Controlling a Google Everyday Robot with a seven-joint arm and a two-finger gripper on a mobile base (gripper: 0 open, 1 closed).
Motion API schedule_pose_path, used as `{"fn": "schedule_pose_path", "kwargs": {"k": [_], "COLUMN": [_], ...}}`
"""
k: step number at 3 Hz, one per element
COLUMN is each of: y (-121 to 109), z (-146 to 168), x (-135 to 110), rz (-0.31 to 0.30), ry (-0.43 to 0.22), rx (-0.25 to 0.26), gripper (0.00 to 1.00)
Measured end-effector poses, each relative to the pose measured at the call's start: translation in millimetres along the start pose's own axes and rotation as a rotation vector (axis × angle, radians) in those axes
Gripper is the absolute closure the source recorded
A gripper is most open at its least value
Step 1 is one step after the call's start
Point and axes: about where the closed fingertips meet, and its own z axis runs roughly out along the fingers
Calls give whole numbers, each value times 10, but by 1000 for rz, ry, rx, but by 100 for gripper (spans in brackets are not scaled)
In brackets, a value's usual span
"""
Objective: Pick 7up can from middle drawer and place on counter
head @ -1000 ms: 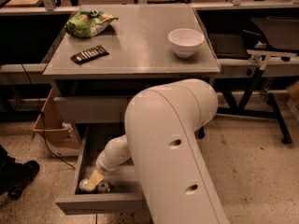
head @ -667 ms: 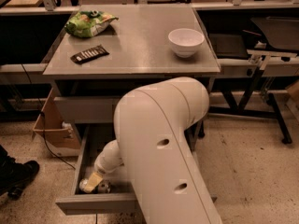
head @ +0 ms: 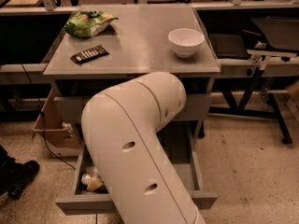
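Reaching into the open drawer (head: 196, 171), the arm (head: 135, 143) hides most of its inside. The hand (head: 95, 185) is seen low in the left front corner, just beside the can (head: 86, 178); whether it is open or closed cannot be told. On the bench (head: 140, 50) a bowl (head: 186, 41), a green bag (head: 88, 22) and a dark packet (head: 89, 54) are set apart.

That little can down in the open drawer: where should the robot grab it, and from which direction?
Best across its round body, coming straight down from above. The 7up can seems to lie on its side in the left front corner of the middle drawer, so the drawer walls block a sideways approach. The gripper is down in the drawer right beside the can, mostly hidden behind the arm.
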Motion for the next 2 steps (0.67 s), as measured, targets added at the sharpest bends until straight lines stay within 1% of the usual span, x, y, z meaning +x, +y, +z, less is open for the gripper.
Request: {"fn": "schedule_pose_path", "kwargs": {"k": [1, 2], "y": [44, 54], "z": [-15, -59], "x": [68, 100], "rz": [3, 6], "ry": [-7, -12], "rx": [32, 50], "gripper": [57, 81]}}
